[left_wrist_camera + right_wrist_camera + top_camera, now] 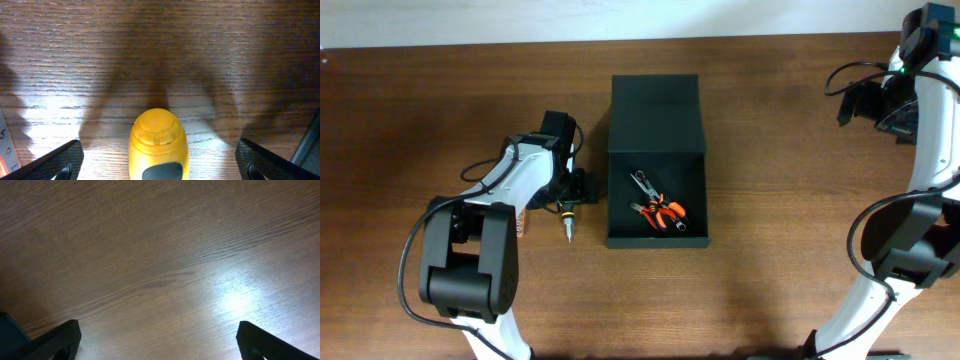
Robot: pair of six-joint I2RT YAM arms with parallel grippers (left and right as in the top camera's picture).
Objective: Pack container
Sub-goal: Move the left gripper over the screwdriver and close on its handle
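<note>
The container [657,235] sits open mid-tabletop [770,280], its lid [655,110] folded back on the far side. Pliers [660,212] with orange grips lie inside, toward the near wall.

The left gripper [576,192] is low over the tabletop just left of the container. Its fingers [55,160] stand wide apart on either side of the yellow handle of a screwdriver [159,145], with wood showing on both sides, so nothing is clamped. The right gripper [160,347] is also spread, holding nothing, over bare wood at the far right corner, well apart from the container.

The next move looks like closing on the screwdriver and carrying it into the container. From overhead the screwdriver's long axis runs near to far, roughly parallel to the container's left wall. The handle end lies under the gripper and the tip points toward the near edge. The fingers straddle that axis crosswise, which suits a pinch on the handle.

From the gripper the container lies directly to the right, just beside, so a short lift and a sideways carry over the left wall should do. The left arm is by far the nearer one. The free space inside is left of and beyond the pliers, on the side the tool would enter from.
</note>
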